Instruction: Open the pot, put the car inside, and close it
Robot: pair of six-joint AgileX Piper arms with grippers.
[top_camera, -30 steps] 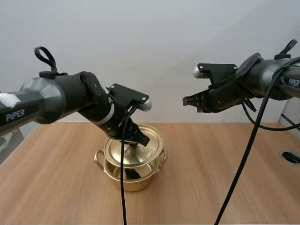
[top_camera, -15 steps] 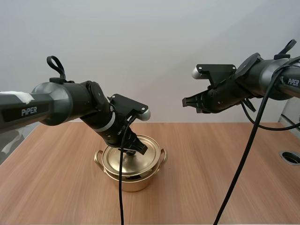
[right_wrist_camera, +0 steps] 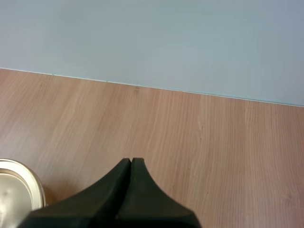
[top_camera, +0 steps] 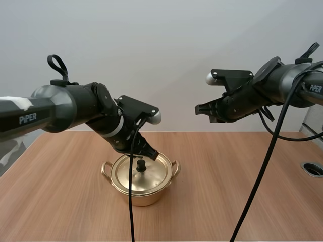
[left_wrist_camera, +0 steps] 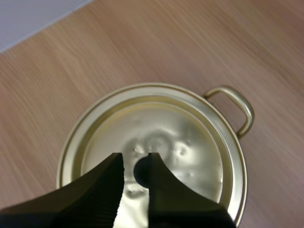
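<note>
A gold pot (top_camera: 143, 194) with two side handles stands at the table's middle, its lid (top_camera: 151, 174) seated flat on it. The lid's black knob (top_camera: 141, 165) stands free. My left gripper (top_camera: 153, 153) hovers just above and behind the knob. In the left wrist view its fingers (left_wrist_camera: 134, 157) stand apart, open, over the lid (left_wrist_camera: 190, 142), with the knob (left_wrist_camera: 141, 172) showing below the gap and the pot's handle (left_wrist_camera: 235, 107) beyond. My right gripper (top_camera: 198, 110) hangs high at the right, shut on nothing; its fingers (right_wrist_camera: 131, 162) lie together over bare wood.
The wooden table (top_camera: 227, 181) stretches around the pot. A round grommet hole (top_camera: 313, 169) sits at the far right edge. The pot's rim (right_wrist_camera: 21, 190) lies just beside my right gripper's fingers in the right wrist view.
The lid went from tilted in my left gripper to flat on the pot. The left gripper let go of the knob and ended a little lower. The right arm stayed put.
</note>
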